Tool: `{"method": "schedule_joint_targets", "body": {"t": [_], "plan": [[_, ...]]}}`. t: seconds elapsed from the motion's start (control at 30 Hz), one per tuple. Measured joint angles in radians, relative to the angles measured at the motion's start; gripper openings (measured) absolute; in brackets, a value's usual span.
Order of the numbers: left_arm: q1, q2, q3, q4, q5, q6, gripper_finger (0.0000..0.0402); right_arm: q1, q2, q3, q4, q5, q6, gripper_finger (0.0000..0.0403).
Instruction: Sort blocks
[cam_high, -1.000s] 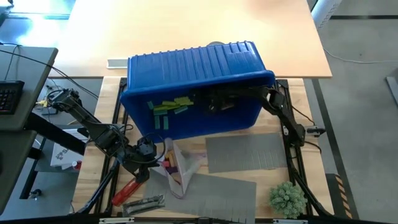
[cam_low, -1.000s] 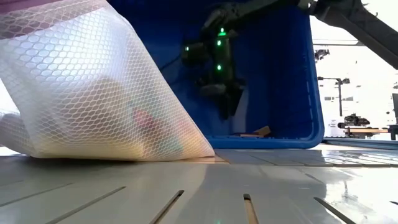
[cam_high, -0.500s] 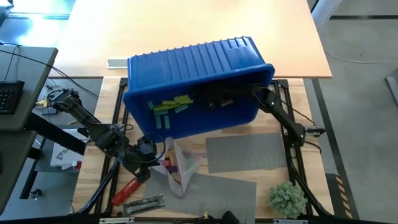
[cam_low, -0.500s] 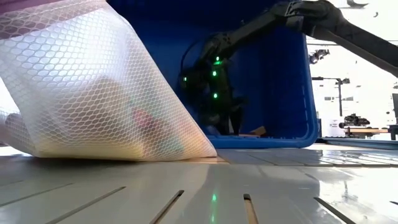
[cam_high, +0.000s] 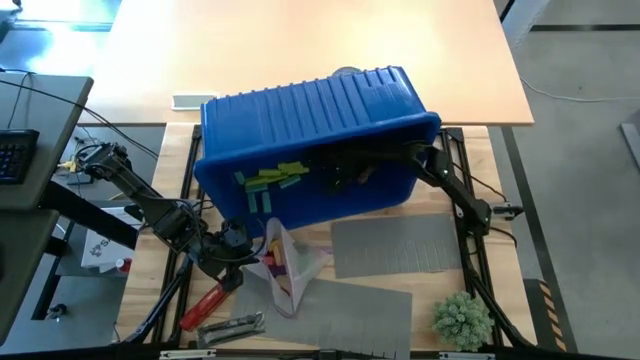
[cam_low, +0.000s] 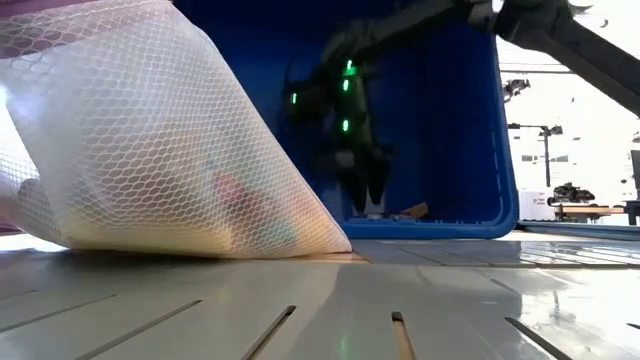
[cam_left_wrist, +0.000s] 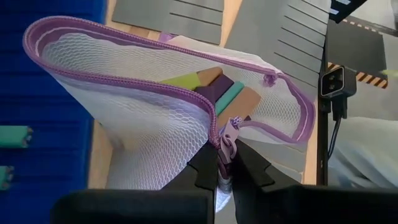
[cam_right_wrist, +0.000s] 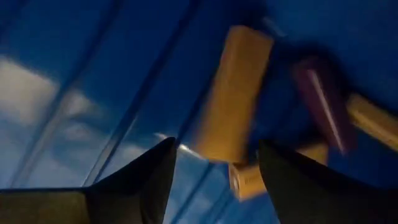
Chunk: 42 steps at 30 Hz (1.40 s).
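Right gripper (cam_low: 368, 200) reached inside blue bin (cam_high: 310, 100) at frame centre, jaws wide over tan blocks (cam_right_wrist: 233, 93). Left gripper (cam_left_wrist: 225, 163), lower left, jaws clamped on mesh bag (cam_left_wrist: 143, 124) zipper.

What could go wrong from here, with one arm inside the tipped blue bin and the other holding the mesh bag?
1. The right gripper, open inside the tilted blue bin, hangs over a tan block with a purple block close by; closing could catch both.
2. The left gripper pinches only the mesh bag by its zipper end; a slip could spill the blocks inside.
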Motion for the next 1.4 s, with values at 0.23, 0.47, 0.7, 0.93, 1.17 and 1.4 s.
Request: {"method": "schedule_joint_targets", "body": {"t": [0.23,0.47,0.7,0.93,1.17,1.4], "plan": [[0.005,0.000,0.000,0.001,-0.009,0.010,0.0001,0.015,-0.078,0.002,-0.019,0.038,-0.025,0.0212],[0.013,0.000,0.000,0.000,-0.019,0.022,0.0001,0.042,-0.063,0.002,0.052,0.005,0.189,0.0212],[0.013,-0.003,0.000,0.000,-0.034,0.035,0.0001,0.031,-0.007,0.002,0.068,-0.025,0.345,0.0212],[0.010,-0.002,0.000,0.001,-0.032,0.037,0.0001,0.000,0.047,0.006,0.065,-0.094,0.427,0.0212],[0.010,-0.002,0.000,0.000,-0.031,0.066,0.0001,-0.008,0.051,0.007,0.067,-0.172,0.425,0.0194],[0.010,0.001,0.000,0.001,-0.030,0.089,0.0001,-0.008,0.051,0.005,0.100,-0.121,0.477,0.0118]]}}
